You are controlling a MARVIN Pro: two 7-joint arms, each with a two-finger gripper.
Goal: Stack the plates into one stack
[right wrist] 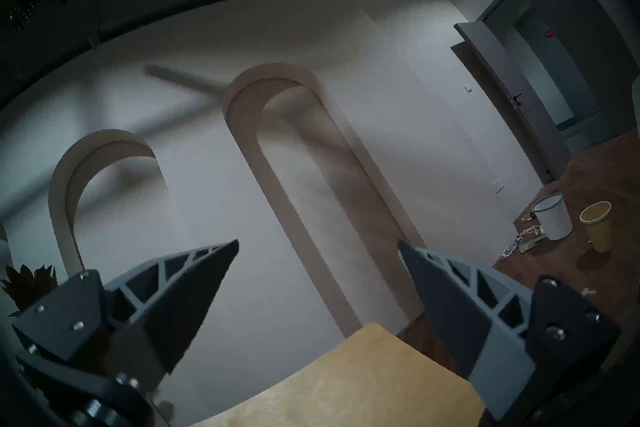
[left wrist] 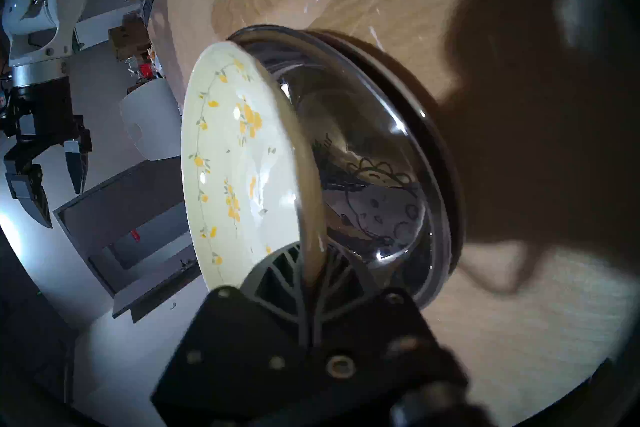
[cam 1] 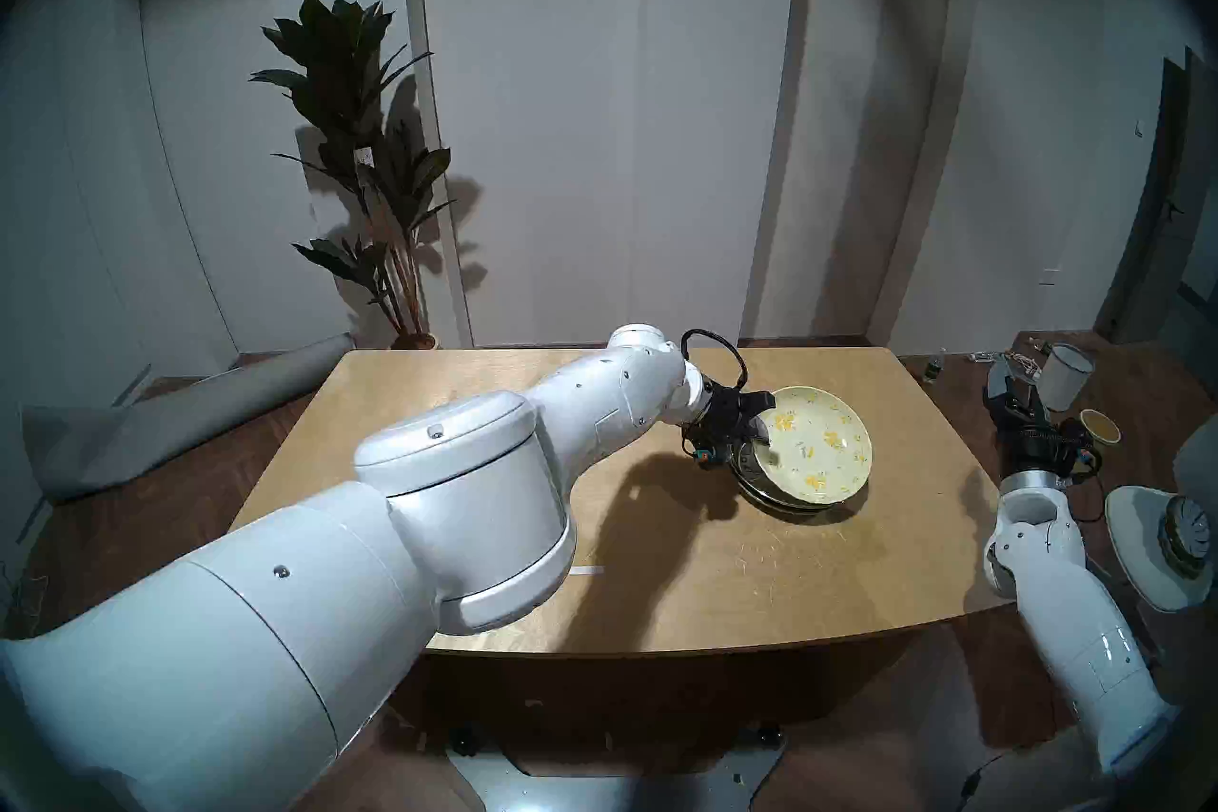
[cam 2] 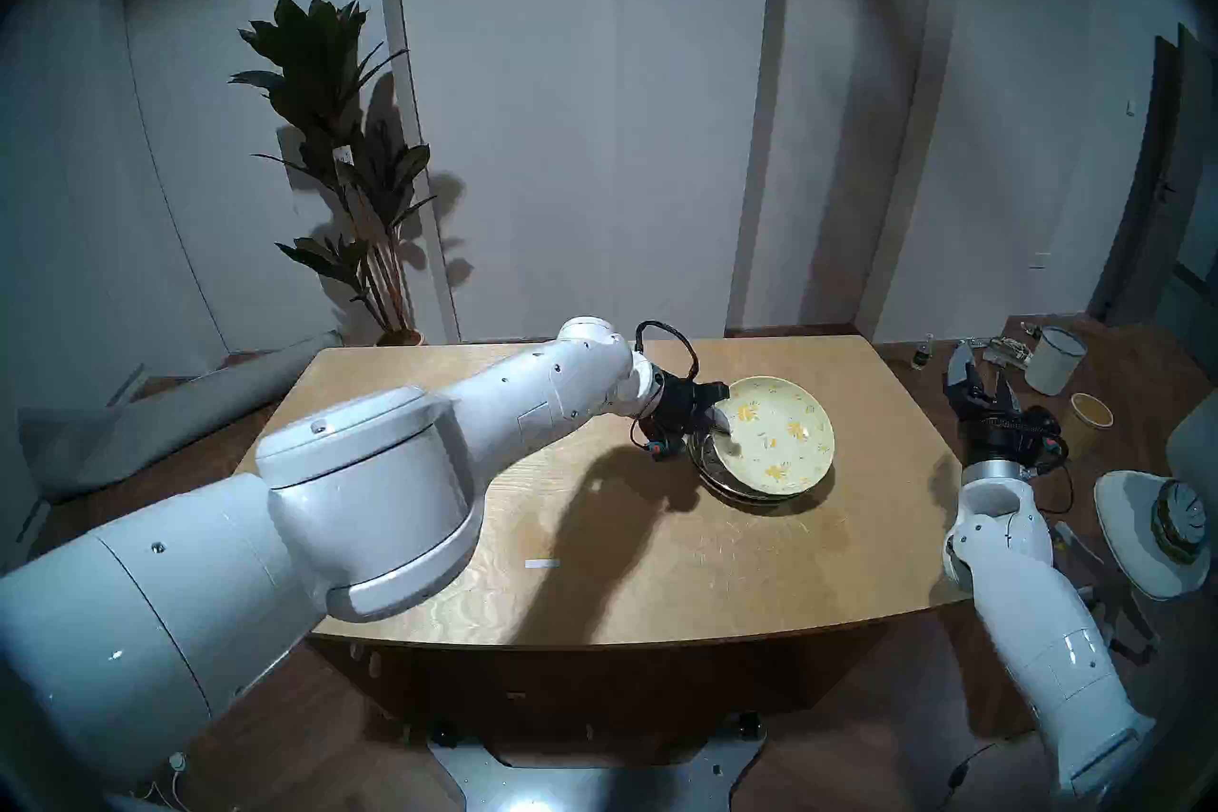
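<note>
The left tool (cam 1: 758, 418) is clamped on the rim of the pale yellow plate with flowers (cam 1: 817, 448). One finger (left wrist: 273, 273) lies on the flowered top and the other sits under the plate, so the rim is pinched between them. The plate is tilted — the side at the tool is low, and the side far from the tool is lifted.

Right under the tool is the shiny steel plate (left wrist: 374, 173) with a dark cartoon drawing inside it. The yellow plate leans into this steel one. Under the steel plate a darker rim (left wrist: 446, 152) peeks out; it looks like the third plate, but little of it shows. All three sit together on the wooden table (cam 1: 461, 527), just past the tip of the left tool.

The right tool (right wrist: 318, 256) is off to the side of the table, well away from the plates. Its two fingers are spread wide apart and hold nothing. Beyond it, on the floor, stand a white bucket (right wrist: 554, 218) and a yellow cup (right wrist: 597, 225).
</note>
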